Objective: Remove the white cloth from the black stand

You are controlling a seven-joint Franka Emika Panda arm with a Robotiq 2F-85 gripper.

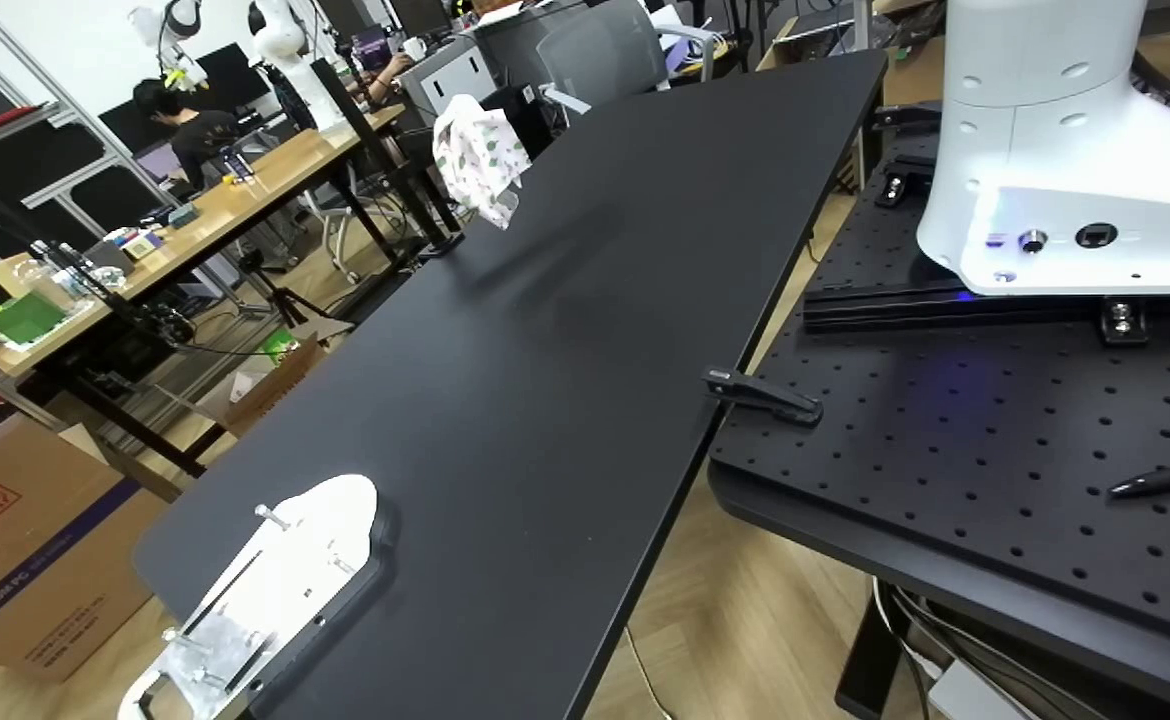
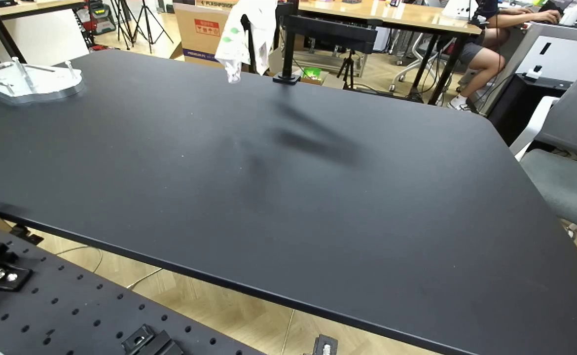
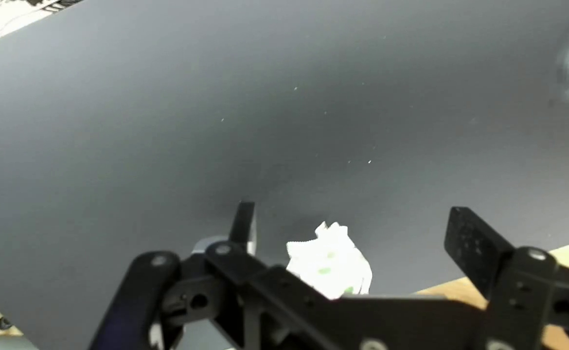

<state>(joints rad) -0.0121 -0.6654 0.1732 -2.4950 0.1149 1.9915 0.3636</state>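
The white cloth with green spots hangs crumpled at the black stand near the table's far edge, in both exterior views (image 1: 475,150) (image 2: 233,52). The black stand shows its post, base and a horizontal bar in an exterior view (image 2: 288,56); its post also shows in an exterior view (image 1: 383,155). What holds the cloth's top is hidden. In the wrist view, my gripper (image 3: 352,208) is open, with nothing between its fingers. The cloth (image 3: 330,260) shows beyond the jaws, between the fingers in the picture and partly covered by the gripper body. The gripper is outside both exterior views.
The black table (image 1: 545,350) fills the middle. A white-topped fixture with metal pegs (image 1: 295,560) stands at one end. A black clamp (image 1: 763,395) bridges the table edge and the perforated base plate (image 1: 945,440). A grey chair (image 2: 569,143) stands beside the table.
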